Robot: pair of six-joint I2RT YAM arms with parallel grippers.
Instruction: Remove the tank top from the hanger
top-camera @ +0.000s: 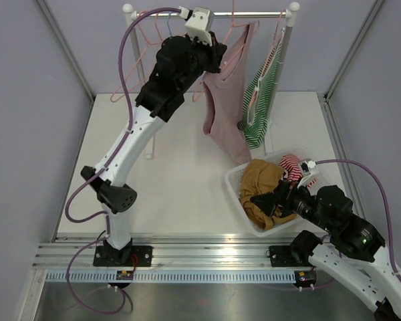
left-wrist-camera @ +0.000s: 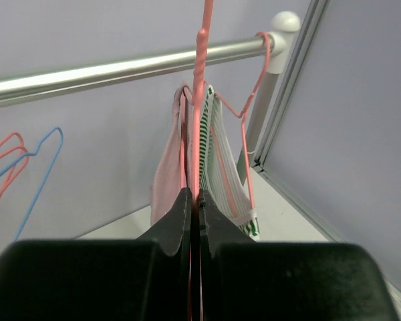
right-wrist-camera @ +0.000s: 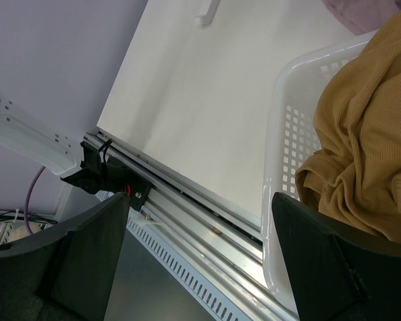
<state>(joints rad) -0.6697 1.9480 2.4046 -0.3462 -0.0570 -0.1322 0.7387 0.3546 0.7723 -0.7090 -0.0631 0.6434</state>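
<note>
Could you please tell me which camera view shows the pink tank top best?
The top external view: the pink tank top hangs there almost whole. The left wrist view shows only its edge beside the hanger the left claw grips. The right wrist view catches just a pinkish scrap in one corner.

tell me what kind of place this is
Likely a robot lab cell staged as a laundry corner: plain panel walls, a clothes rail holding a green-striped top, and a white basket of clothes on the table.
</note>
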